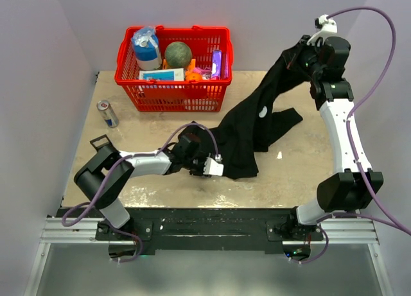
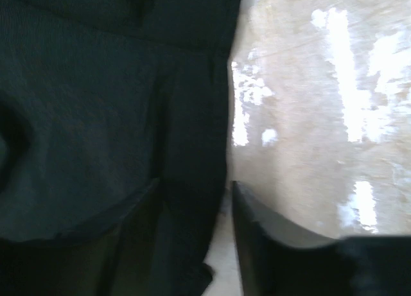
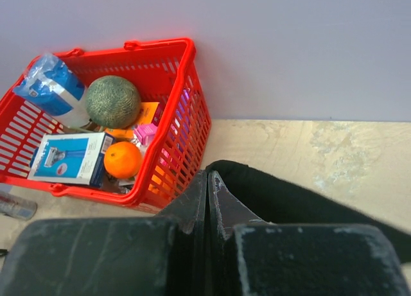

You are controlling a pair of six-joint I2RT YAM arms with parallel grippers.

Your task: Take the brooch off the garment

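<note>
Pinching the shirt point(image 1: 247, 139) tight, the right tool point(image 3: 209, 177) is holding it up; the left tool point(image 2: 192, 187), jaws apart, is straddling its hem on the table point(image 1: 289, 174).

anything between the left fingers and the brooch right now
No separate object. The brooch sits exposed on the garment, beyond and to the right of the left fingers at its hem; only draped black fabric lies between them.
</note>
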